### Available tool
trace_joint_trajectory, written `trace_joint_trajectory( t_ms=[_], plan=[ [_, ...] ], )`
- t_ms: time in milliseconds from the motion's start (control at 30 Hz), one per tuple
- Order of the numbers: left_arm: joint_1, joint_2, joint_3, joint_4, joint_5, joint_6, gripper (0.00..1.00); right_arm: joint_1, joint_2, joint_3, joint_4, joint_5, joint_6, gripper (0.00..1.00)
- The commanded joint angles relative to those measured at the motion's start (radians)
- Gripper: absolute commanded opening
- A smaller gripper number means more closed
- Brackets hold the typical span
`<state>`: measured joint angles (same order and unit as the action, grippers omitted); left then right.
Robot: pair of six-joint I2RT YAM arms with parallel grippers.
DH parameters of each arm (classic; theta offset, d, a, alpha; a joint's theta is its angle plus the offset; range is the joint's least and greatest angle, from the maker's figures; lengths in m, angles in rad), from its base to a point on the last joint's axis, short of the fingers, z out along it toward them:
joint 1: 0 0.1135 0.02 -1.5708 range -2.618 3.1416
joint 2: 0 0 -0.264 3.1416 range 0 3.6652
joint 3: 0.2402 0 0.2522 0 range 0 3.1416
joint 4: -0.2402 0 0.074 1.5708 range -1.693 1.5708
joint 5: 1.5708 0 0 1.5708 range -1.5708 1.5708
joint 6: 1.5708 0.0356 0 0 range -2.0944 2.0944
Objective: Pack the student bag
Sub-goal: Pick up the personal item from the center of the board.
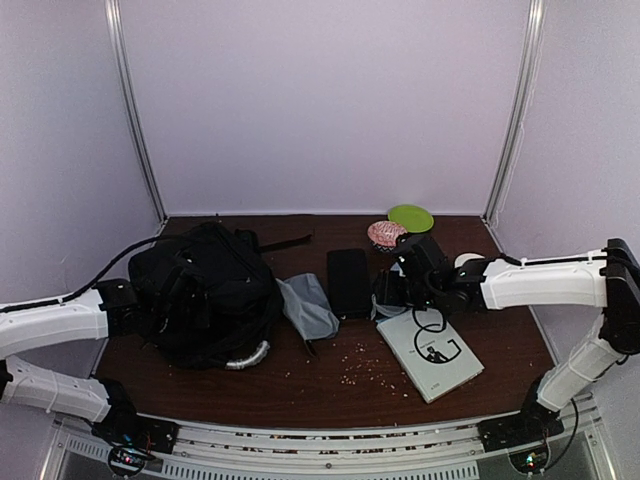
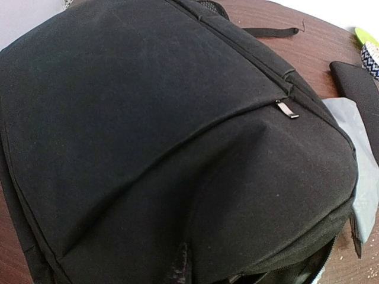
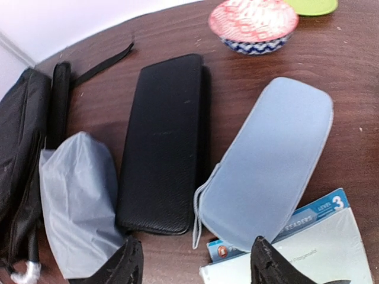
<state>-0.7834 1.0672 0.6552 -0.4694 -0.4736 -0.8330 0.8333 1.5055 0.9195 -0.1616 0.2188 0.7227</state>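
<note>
The student bag (image 1: pixel 205 292) is a large black backpack lying at the left of the table, its silvery-grey handle (image 1: pixel 249 357) at the near end. It fills the left wrist view (image 2: pixel 154 130), with a metal zip pull (image 2: pixel 287 109) showing. My left gripper (image 1: pixel 135 305) is pressed against the bag's left side; its fingers do not show clearly. My right gripper (image 3: pixel 198 266) is open and empty. It hovers over the near ends of a flat black case (image 3: pixel 166 142) and a light blue soft case (image 3: pixel 266 165).
A small grey fabric pouch (image 3: pixel 77 201) lies between the bag and the black case. A white book (image 1: pixel 430 352) lies partly under the blue case. A patterned bowl (image 1: pixel 386 233) and a green plate (image 1: pixel 410 217) stand at the back. Crumbs (image 1: pixel 370 368) lie on the near table.
</note>
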Motion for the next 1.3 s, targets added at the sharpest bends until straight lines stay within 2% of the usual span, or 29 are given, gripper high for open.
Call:
trace_joint_trajectory(
  t_ms=[0, 133, 367, 400, 467, 767, 1033, 1267],
  plan=[
    [0.010, -0.035, -0.026, 0.040, -0.001, -0.018, 0.00, -0.089, -0.060, -0.049, 0.007, 0.088, 0.120, 0.64],
    [0.010, -0.042, -0.032, 0.056, 0.003, 0.002, 0.00, -0.140, -0.065, -0.075, 0.040, 0.081, 0.184, 0.70],
    [0.010, -0.048, -0.066, 0.089, 0.010, -0.002, 0.00, -0.202, 0.013, -0.052, 0.044, 0.045, 0.289, 0.74],
    [0.009, -0.052, -0.073, 0.095, 0.014, -0.001, 0.00, -0.205, 0.027, -0.043, 0.035, 0.049, 0.305, 0.78],
    [0.009, -0.056, -0.080, 0.100, 0.019, 0.005, 0.00, -0.216, 0.059, -0.029, 0.030, 0.058, 0.335, 0.99],
    [0.009, -0.067, -0.088, 0.108, 0.007, 0.023, 0.00, -0.243, 0.250, 0.213, -0.165, 0.039, 0.317, 0.99],
    [0.009, -0.060, -0.105, 0.153, 0.015, 0.038, 0.00, -0.244, 0.391, 0.354, -0.329, 0.079, 0.286, 0.99],
    [0.008, -0.037, -0.123, 0.223, 0.029, 0.066, 0.00, -0.246, 0.449, 0.442, -0.394, 0.072, 0.282, 0.99]
  ],
)
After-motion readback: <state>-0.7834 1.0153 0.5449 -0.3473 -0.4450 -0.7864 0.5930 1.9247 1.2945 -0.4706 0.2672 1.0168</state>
